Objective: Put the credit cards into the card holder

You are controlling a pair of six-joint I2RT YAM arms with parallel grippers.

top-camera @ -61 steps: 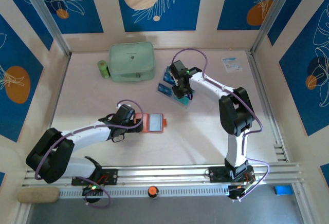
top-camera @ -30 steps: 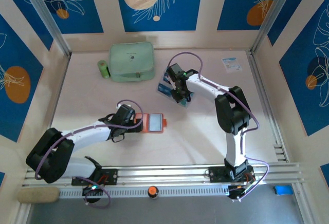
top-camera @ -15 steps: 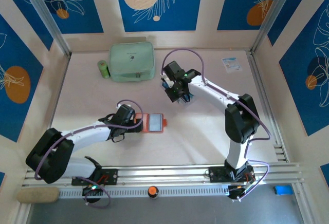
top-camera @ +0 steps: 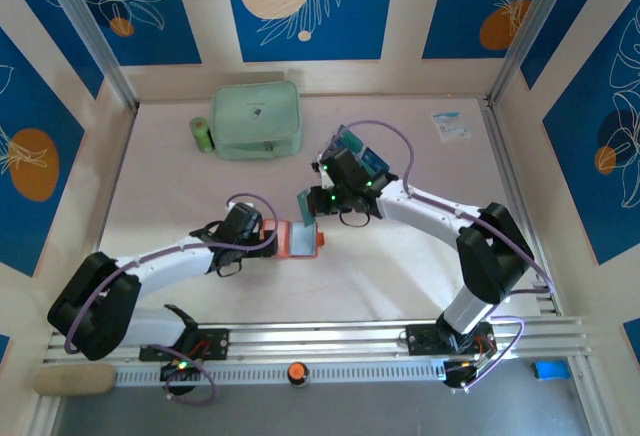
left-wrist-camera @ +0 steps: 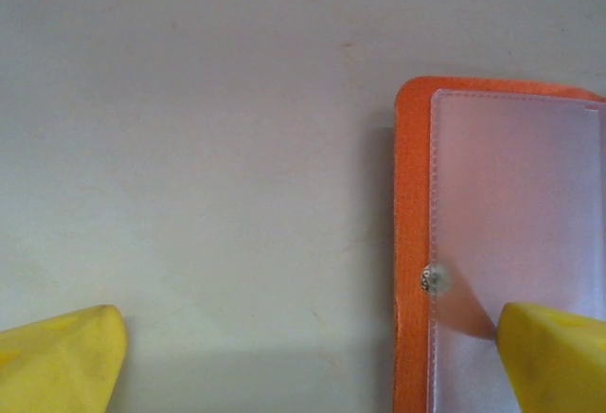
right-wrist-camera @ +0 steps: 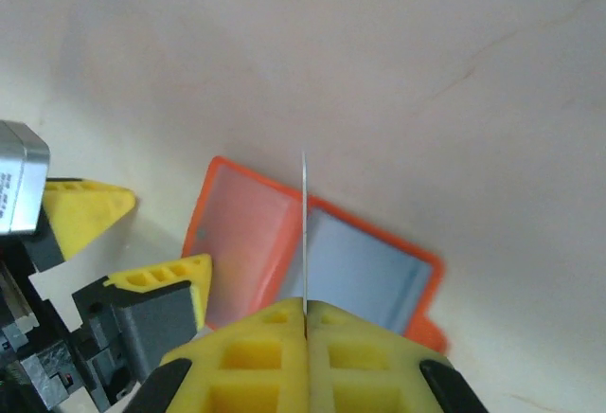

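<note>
Overhead; close wrist views sharing wallet [left-wrist-camera: 412, 242]

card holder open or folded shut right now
Open: the card holder lies spread open, two clear inner pockets showing side by side inside its orange border.

The left arm [top-camera: 170, 256] is lying low and reaching in from the left of the card holder [top-camera: 303, 241]. The left gripper [top-camera: 274, 240] is spreading its jaws wide, one yellow fingertip [left-wrist-camera: 554, 356] sitting over the holder's left edge and the other off beside it. The right arm [top-camera: 430, 206] is stretching in from the holder's right, with its wrist tipping downward. The right gripper [top-camera: 312, 206] is hovering just above the holder, pinching a thin credit card [right-wrist-camera: 304, 233] edge-on.
</note>
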